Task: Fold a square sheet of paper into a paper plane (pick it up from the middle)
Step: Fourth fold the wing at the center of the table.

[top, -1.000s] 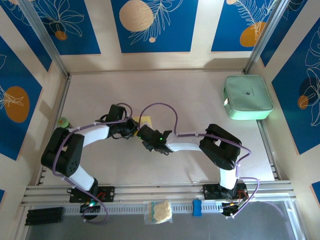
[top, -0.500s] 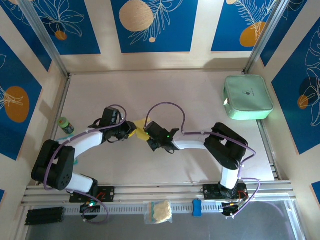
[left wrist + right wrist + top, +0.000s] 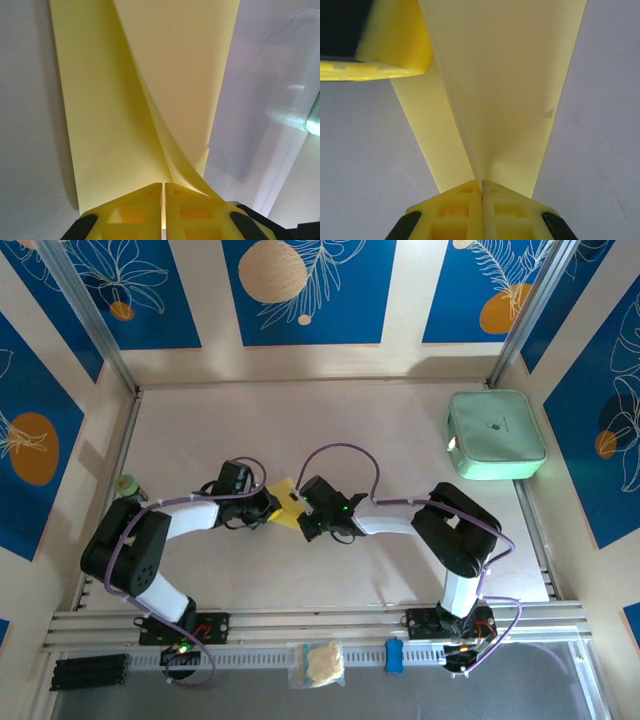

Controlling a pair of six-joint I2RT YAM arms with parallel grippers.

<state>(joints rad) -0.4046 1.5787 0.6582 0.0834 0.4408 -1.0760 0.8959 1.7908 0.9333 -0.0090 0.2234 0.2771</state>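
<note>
Both arms meet over the middle of the surface [image 3: 400,430], a little left of centre, with the square sheet of paper [image 3: 284,498] caught between them. The left gripper [image 3: 268,508] is pinched tight on one end of the sheet. Its wrist view shows the yellow fingers [image 3: 135,210] pressed together with the paper [image 3: 125,110] fanning away in two layers, one flat and one curling up out of the pinch. The right gripper [image 3: 305,515] is likewise clamped together on the opposite end [image 3: 500,80], and one of the left gripper's fingers [image 3: 390,45] sits just beside the sheet in the right wrist's view. I cannot tell whether the paper rests on the surface or hangs just above it.

This looks to me like a fold partway made, with the plane's shape not there yet. To do it well, I'd say both pinches should stay firm and the two grippers should move as one, so the thin paper neither tears nor slips. The loose layer wants laying edge to edge on the flat one before any crease is pressed.

The left arm [image 3: 185,518] bows out to the left from its base, forearm running right. The right arm [image 3: 400,525] mirrors it, elbow high on the right, forearm reaching left. The grippers face each other almost nose to nose, well apart from the mint-green case [image 3: 497,433].
</note>
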